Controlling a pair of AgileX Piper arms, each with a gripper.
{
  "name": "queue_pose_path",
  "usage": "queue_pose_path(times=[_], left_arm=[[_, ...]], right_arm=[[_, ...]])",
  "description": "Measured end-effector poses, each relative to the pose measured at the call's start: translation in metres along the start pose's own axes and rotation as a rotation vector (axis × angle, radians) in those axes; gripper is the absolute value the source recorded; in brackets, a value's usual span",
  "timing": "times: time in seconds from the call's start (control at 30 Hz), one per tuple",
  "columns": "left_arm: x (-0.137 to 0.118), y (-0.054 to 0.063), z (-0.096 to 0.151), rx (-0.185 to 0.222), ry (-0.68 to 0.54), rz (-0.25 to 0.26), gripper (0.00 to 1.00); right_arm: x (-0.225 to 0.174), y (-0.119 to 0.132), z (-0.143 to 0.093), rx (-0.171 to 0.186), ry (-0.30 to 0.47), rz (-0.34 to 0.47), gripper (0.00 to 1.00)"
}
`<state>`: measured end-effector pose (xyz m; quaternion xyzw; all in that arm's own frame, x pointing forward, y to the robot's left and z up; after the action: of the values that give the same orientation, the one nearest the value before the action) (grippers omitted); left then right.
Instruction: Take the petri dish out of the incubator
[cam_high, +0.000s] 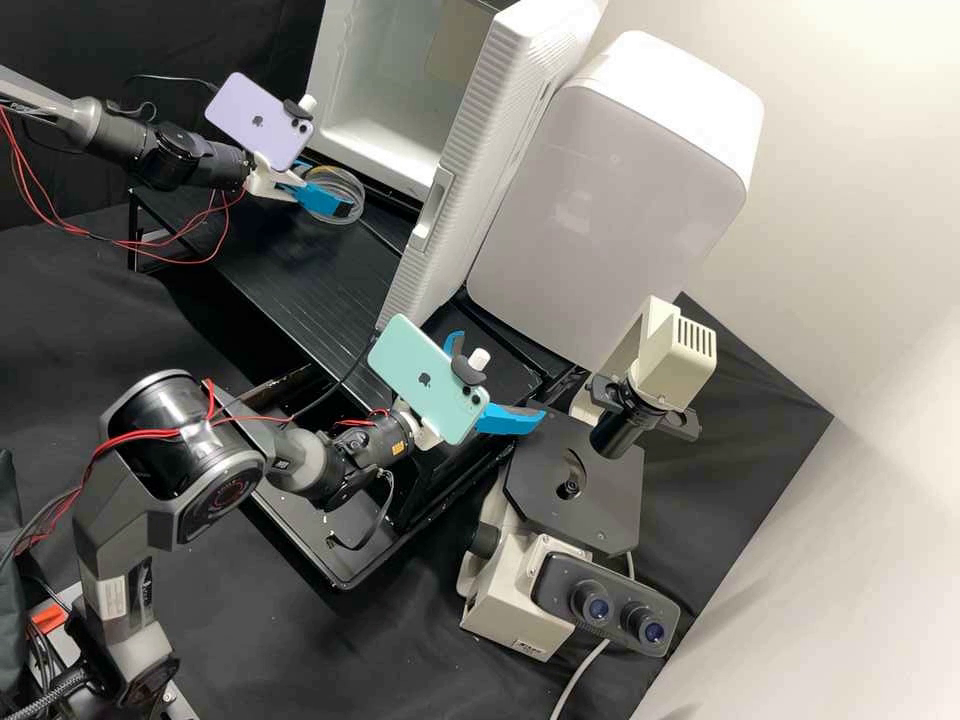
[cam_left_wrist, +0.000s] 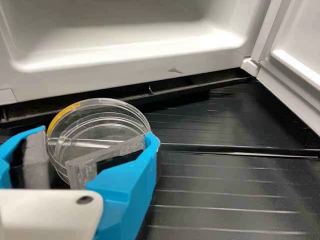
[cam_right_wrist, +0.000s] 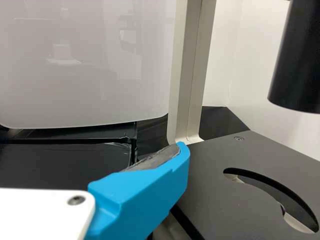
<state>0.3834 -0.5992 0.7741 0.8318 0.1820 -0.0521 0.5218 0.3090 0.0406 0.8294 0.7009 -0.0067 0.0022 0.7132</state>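
A clear round petri dish (cam_left_wrist: 95, 131) with an orange mark on its rim sits between the blue fingers of my left gripper (cam_left_wrist: 75, 160), which is shut on it. The dish (cam_high: 340, 190) hangs just above the black ribbed shelf, in front of the open white incubator (cam_high: 385, 95), outside its chamber. My right gripper (cam_high: 500, 395) stands open and holds nothing. It is low by the incubator's door, at the edge of the microscope stage (cam_right_wrist: 250, 170). One of its blue fingers (cam_right_wrist: 150, 190) shows in the right wrist view.
The incubator door (cam_high: 480, 150) stands swung open to the right of the chamber. A black ribbed shelf (cam_high: 320, 290) runs in front of it. A white microscope (cam_high: 590, 520) with a lamp housing (cam_high: 670, 350) stands at the right. Red cables trail off the left arm.
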Motion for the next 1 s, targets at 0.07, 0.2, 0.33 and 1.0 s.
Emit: queue_pose_path(times=[0.07,0.2,0.33,1.0], left_arm=[[0.001,-0.002,0.000,0.004,-0.001,-0.009,1.00],[0.004,-0.006,0.000,0.005,0.003,-0.023,1.00],[0.005,-0.006,-0.001,0.005,0.004,-0.025,1.00],[0.006,-0.010,-0.002,0.004,-0.002,-0.034,1.00]], right_arm=[[0.000,0.000,0.000,0.000,0.000,0.000,1.00],[0.000,0.000,0.000,0.000,0.000,0.000,1.00],[0.000,0.000,0.000,0.000,0.000,0.000,1.00],[0.000,0.000,0.000,0.000,0.000,0.000,1.00]])
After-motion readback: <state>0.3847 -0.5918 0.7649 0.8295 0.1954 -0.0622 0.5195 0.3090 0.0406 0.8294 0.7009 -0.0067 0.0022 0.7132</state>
